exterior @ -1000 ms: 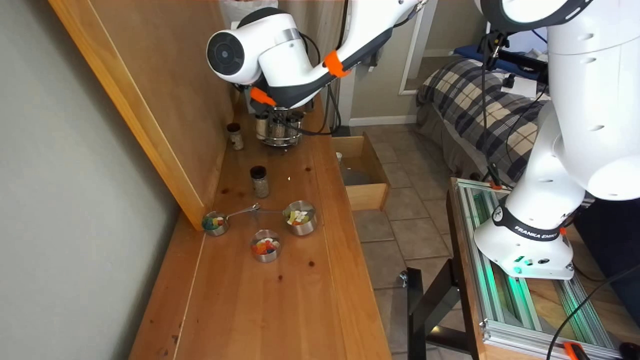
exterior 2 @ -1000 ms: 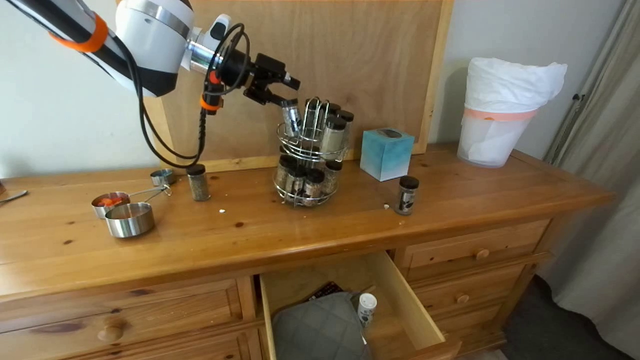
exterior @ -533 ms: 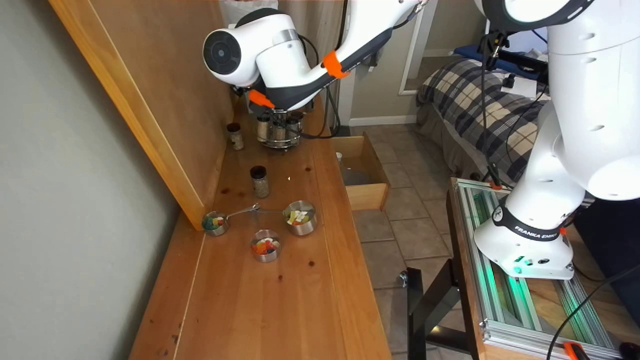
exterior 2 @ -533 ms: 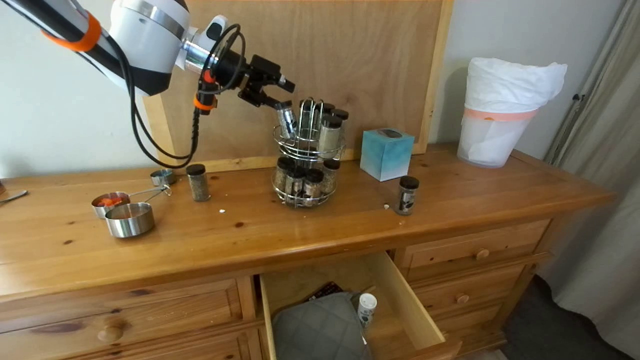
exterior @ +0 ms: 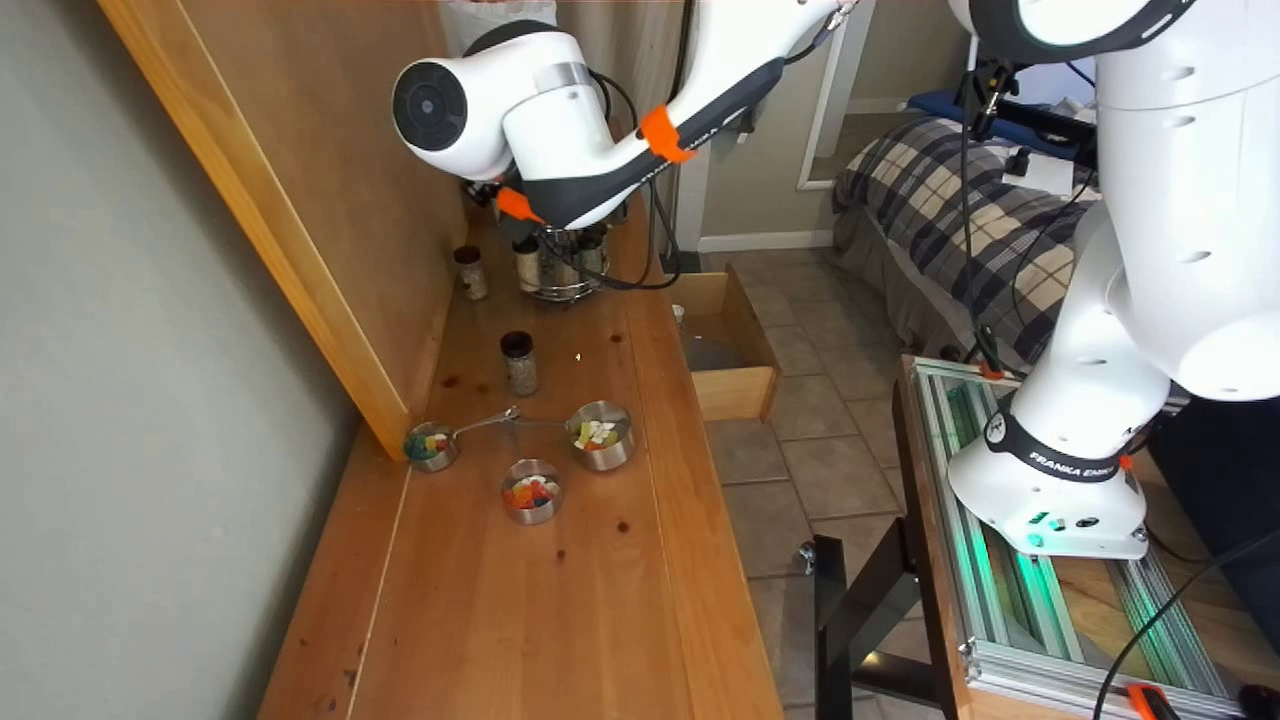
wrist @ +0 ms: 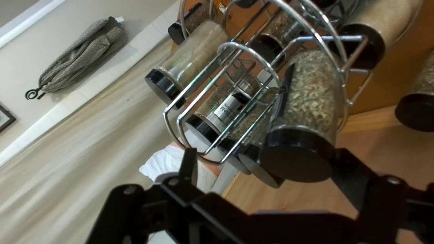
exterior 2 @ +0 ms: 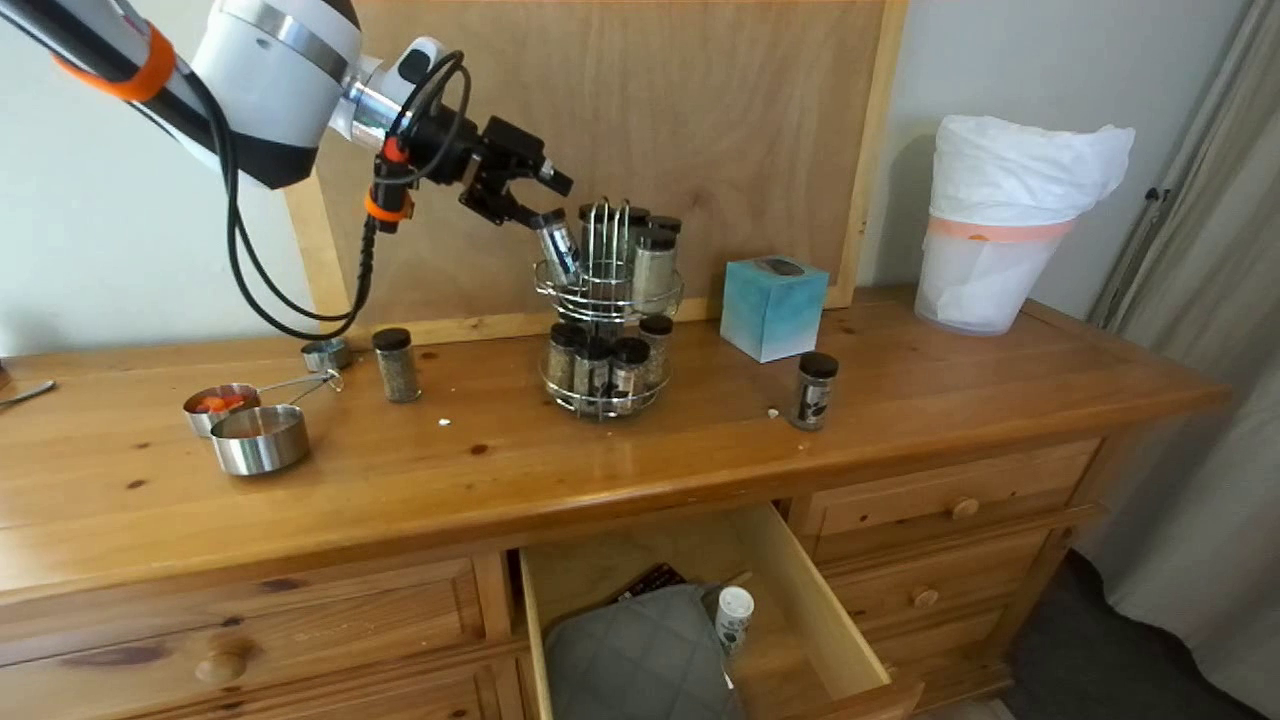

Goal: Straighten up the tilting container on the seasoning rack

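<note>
The silver wire seasoning rack (exterior 2: 612,312) stands on the dresser with two tiers of dark-capped jars. It is partly behind the arm in an exterior view (exterior: 563,292) and close up in the wrist view (wrist: 315,33). The tilting container (exterior 2: 561,254), a clear jar with a black cap, leans outward to the left on the upper tier. In the wrist view the jar (wrist: 307,98) holds green-brown herbs. My gripper (exterior 2: 552,203) is open at its cap. In the wrist view the right finger of the gripper (wrist: 265,162) meets the cap's side; the left finger is apart from it, near the rack's wire top.
A loose jar (exterior 2: 397,366) and metal measuring cups (exterior 2: 260,440) stand left of the rack. A blue tissue box (exterior 2: 774,308), another jar (exterior 2: 814,392) and a white-lined bin (exterior 2: 1000,250) stand right. A drawer (exterior 2: 840,640) is open below. A wooden panel (exterior 2: 740,120) rises behind.
My gripper has moved left and slightly down. The jar's cap has moved left with it and the jar leans more. The rack's upper part has turned or shifted left.
</note>
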Action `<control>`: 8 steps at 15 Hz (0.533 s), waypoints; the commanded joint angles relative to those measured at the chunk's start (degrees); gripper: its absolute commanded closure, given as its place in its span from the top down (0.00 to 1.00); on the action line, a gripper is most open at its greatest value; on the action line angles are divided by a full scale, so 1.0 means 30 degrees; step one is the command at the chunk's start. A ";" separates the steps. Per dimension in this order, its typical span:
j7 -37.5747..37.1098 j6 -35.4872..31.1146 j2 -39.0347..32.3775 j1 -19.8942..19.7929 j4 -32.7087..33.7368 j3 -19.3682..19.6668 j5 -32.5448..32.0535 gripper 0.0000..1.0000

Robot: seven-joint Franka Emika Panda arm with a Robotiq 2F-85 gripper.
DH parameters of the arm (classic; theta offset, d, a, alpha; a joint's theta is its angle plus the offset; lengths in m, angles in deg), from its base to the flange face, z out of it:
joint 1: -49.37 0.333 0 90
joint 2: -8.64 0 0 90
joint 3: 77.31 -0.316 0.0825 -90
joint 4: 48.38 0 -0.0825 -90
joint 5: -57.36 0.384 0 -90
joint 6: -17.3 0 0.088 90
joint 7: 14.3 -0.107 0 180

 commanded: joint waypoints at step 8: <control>0.3323 0.0387 -0.0085 -0.0459 0.0300 -0.0092 0.4963 1.00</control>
